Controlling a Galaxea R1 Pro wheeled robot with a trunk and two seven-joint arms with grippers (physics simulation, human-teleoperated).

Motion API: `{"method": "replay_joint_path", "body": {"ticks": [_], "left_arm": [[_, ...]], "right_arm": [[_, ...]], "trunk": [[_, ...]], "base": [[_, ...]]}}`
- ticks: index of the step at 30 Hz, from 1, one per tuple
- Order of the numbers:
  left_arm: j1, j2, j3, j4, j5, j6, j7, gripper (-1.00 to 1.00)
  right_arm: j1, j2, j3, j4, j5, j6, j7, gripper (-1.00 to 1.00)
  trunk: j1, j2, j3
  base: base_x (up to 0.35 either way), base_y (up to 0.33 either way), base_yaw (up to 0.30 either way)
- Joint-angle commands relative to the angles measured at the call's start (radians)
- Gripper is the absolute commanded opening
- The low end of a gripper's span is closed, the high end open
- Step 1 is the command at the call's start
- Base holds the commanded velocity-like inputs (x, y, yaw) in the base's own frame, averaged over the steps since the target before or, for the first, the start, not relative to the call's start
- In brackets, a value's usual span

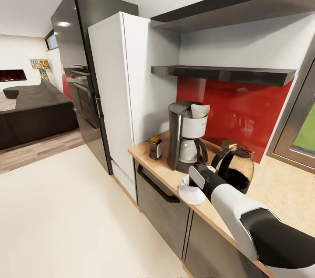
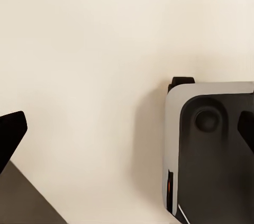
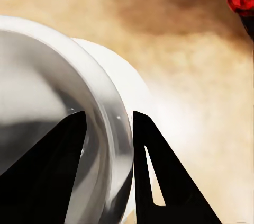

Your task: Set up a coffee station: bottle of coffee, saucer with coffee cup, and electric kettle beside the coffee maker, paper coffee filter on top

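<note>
1. The cup [image 3: 58,123] stands upright on the saucer [image 1: 191,193], near the counter's [image 1: 280,190] front edge, just in front of the coffee maker [image 1: 187,135].
2. The right gripper [image 3: 108,150] is clenched on the cup's rim: 1 finger inside, 1 outside.
3. The filter [image 1: 199,110] sits on top of the coffee maker, pointing up.
4. The kettle [image 1: 236,166] stands upright beside the saucer; the bottle [image 1: 155,147] stands on the coffee maker's other side.
5. The head view hides the cup behind the right arm; the right wrist view shows the grip.
6. The left gripper [image 2: 132,128] is spread over bare floor [image 2: 90,49].

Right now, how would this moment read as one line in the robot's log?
right claw: astride cup rim | cup: over saucer | filter: on coffee maker | kettle: beside it
</note>
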Motion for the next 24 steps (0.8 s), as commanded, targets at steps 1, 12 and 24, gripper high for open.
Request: {"method": "replay_joint_path", "body": {"ticks": [1,12,24], "left_arm": [[-0.001,0.0,0.009,0.0,-0.007,-0.003,-0.005,1.0],[-0.001,0.0,0.009,0.0,-0.006,-0.003,-0.004,1.0],[-0.001,0.0,0.009,0.0,-0.006,-0.003,-0.004,1.0]], "right_arm": [[-0.001,-0.001,0.008,-0.001,-0.009,0.005,-0.006,-1.0],[-0.001,0.001,0.009,0.0,-0.009,0.005,-0.006,-1.0],[-0.001,0.001,0.01,0.0,-0.009,0.005,-0.006,-1.0]], "trunk": [[0.0,-0.002,-0.002],[0.0,-0.002,-0.002],[0.0,-0.002,-0.002]], "base": [[-0.169,-0.076,0.0],[-0.053,-0.01,0.0],[-0.004,0.0,0.0]]}}
